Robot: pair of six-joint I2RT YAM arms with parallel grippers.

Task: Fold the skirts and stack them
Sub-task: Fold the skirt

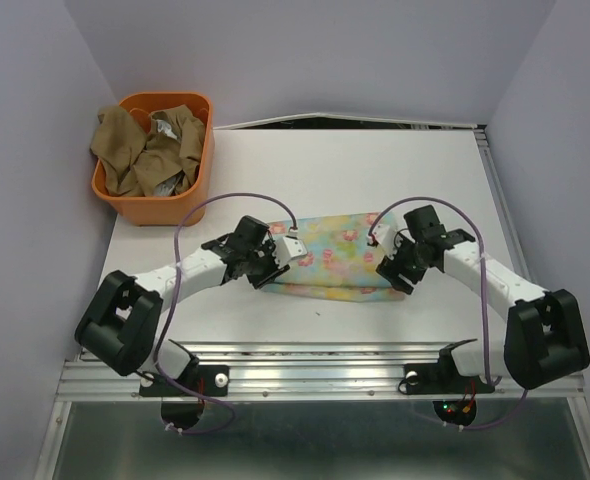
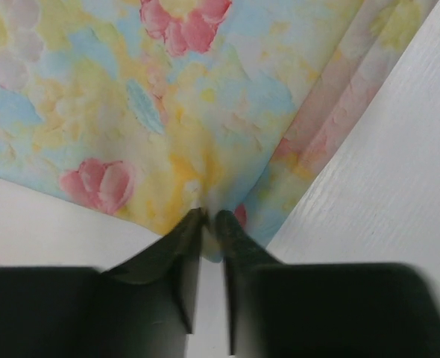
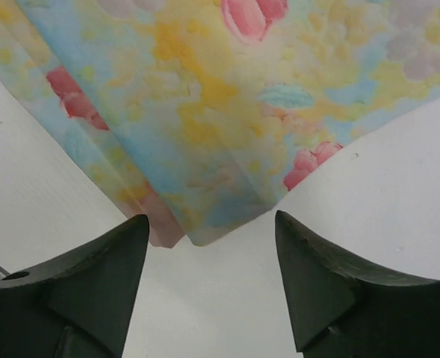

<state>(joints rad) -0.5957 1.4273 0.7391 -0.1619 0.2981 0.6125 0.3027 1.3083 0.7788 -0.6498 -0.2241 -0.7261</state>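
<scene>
Floral skirt lies from above as a long folded band in the middle of the white table, its layered edge toward the arms. The left gripper is at its left end and the right gripper at its right end. Far back on the left stands an orange basket with a crumpled tan-brown skirt inside, so the stack is not yet begun. In the left wrist view the cloth is pastel yellow, blue and pink, soft, with small wrinkles that run together toward the left gripper. Its dark fingers stand only a slit apart with the skirt corner right at their tips, and I cannot tell if they pinch it or have let it go. In the right wrist view the right gripper is released, jaws wide. The skirt corner rests flat on the table between them and touches neither one, and two or three layers show at its left edge. I judge the step is letting go after a fold. To do it well, both jaws should part fully and rise straight up, so no corner is dragged and the layers stay aligned.
</scene>
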